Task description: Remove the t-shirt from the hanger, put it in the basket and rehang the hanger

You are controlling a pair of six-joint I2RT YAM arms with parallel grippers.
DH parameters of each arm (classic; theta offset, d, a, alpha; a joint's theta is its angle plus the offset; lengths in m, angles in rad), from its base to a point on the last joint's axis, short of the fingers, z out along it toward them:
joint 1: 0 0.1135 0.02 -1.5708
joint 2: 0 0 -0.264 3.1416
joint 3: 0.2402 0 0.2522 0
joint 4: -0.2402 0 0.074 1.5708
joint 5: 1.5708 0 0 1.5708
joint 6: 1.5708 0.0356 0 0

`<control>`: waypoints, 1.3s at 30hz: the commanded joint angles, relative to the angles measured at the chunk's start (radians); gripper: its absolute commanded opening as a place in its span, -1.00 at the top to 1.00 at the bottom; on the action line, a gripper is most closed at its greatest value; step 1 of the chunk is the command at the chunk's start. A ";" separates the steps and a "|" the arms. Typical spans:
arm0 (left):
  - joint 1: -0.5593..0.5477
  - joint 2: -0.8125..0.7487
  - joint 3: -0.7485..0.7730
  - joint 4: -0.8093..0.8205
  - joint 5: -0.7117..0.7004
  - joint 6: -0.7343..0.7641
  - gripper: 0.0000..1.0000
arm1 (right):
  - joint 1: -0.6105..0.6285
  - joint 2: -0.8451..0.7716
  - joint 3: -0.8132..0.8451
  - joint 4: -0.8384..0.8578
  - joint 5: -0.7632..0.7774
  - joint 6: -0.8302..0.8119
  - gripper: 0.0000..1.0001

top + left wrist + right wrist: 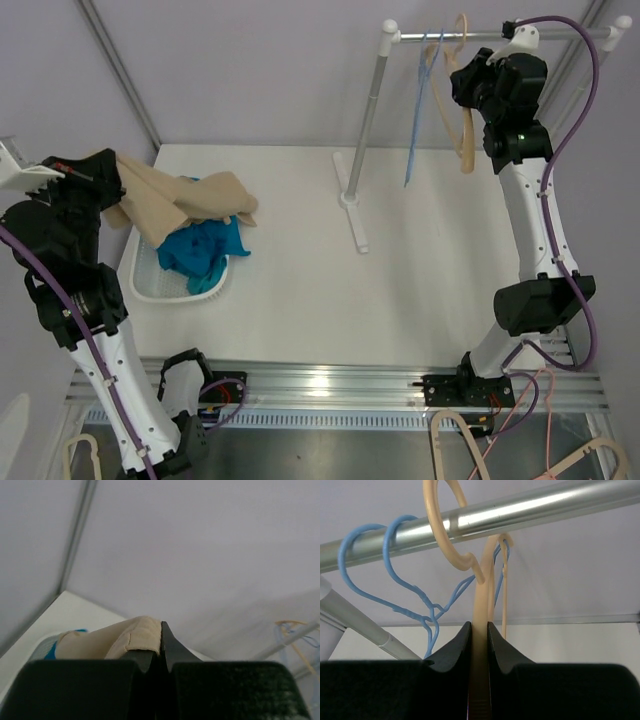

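**A:** T-shirt (185, 205): where does it lie?

**B:** It is at the left of the top view, beige and off any hanger. One end is lifted up to the left pincer (159, 647). The rest drapes across the white basket (160, 288), which stands on the left side of the worktop (400, 290). A blue garment (205, 250) is bunched in the basket under it.

**A:** How does that pincer stand?

**B:** It is pressed together on a hemmed edge of the t-shirt. The left wrist view shows the cloth caught between the tips.

**A:** And the other arm?

**B:** The right pincer (479, 635) is high in the upper right of the top view. It is pinching the neck of the beige hanger (481, 595), just below the hook. That hanger hooks bare over the metal rail (545, 505). Blue wire hangers (405, 595) hang on the same rail, just to the left of it in the frame.
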State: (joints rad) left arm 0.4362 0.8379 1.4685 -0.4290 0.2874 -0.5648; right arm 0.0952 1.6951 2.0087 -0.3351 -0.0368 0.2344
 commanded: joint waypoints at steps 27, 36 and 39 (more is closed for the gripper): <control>-0.194 0.602 -0.196 -0.531 -0.382 0.109 0.99 | 0.041 -0.087 -0.139 0.057 -0.003 0.017 1.00; -0.208 0.771 -0.123 -0.602 -0.330 0.183 0.99 | 0.041 -0.101 -0.176 0.068 -0.017 0.013 1.00; -0.208 0.754 -0.094 -0.631 -0.364 0.183 0.82 | 0.043 -0.104 -0.168 0.068 -0.015 0.010 1.00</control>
State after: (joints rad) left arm 0.2333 1.6333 1.3094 -1.0065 -0.0494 -0.4126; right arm 0.1337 1.6138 1.8362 -0.2565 -0.0429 0.2508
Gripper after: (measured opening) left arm 0.032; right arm 0.182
